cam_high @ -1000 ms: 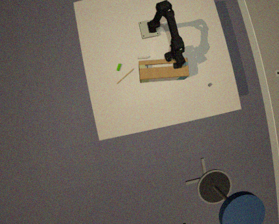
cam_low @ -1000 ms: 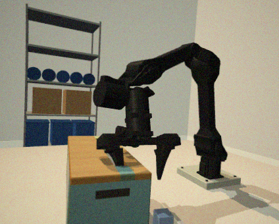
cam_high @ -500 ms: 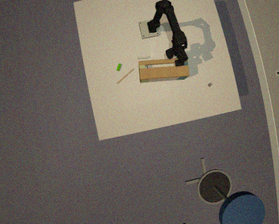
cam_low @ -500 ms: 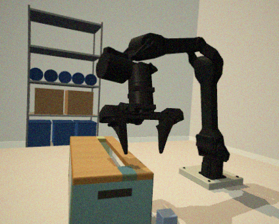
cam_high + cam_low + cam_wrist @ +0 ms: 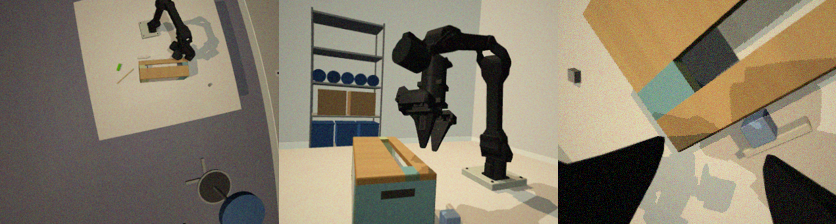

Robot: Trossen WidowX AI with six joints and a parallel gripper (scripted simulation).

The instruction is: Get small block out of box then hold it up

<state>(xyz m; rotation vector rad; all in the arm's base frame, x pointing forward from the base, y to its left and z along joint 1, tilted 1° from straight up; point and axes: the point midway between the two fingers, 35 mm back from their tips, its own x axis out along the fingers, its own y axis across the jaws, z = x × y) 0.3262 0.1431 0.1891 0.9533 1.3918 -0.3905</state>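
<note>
Below the half-open, empty gripper (image 5: 431, 145) and just ahead of its jaws, the block (image 5: 759, 128) lies out on the table close against the box (image 5: 658, 45), so a descending finger could catch the box's edge and shove it.

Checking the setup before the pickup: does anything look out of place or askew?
Nothing damaged. The small blue block is already out, on the table beside the box, near a pale stick. The claw hangs open above, holding nothing.
</note>
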